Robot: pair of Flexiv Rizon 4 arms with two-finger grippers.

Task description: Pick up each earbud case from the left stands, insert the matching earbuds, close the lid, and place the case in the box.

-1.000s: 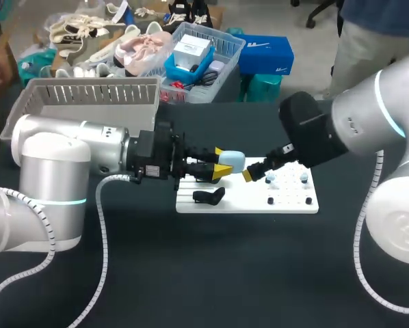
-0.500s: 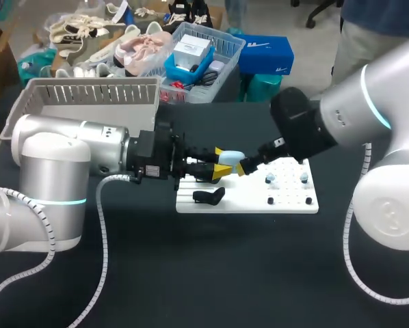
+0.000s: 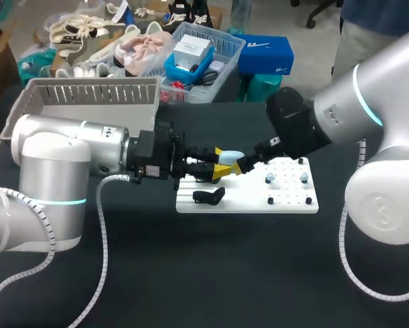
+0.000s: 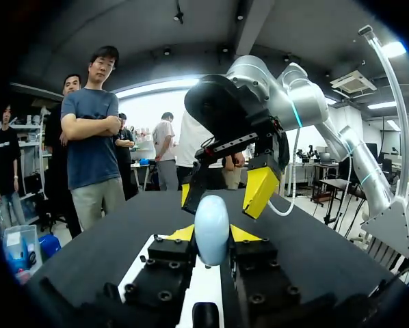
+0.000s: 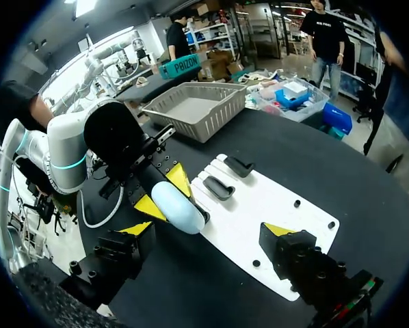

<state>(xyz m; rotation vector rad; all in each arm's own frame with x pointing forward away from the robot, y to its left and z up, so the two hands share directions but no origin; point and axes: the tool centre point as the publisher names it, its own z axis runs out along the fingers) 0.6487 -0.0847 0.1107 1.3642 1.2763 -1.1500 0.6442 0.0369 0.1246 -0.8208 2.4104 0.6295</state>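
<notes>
Nearest, the white stand board lies on the black bench. Above its far edge our left tool pinches the pale blue oval earbud case. Our right tool hangs spread at the case's free end. Farthest sits the grey slotted basket.

My left pincer grips a pale blue earbud case just above a white board on the dark worktop. My right pincer is close against the case's far side. A black stand sits on the board. A grey basket stands behind.
</notes>
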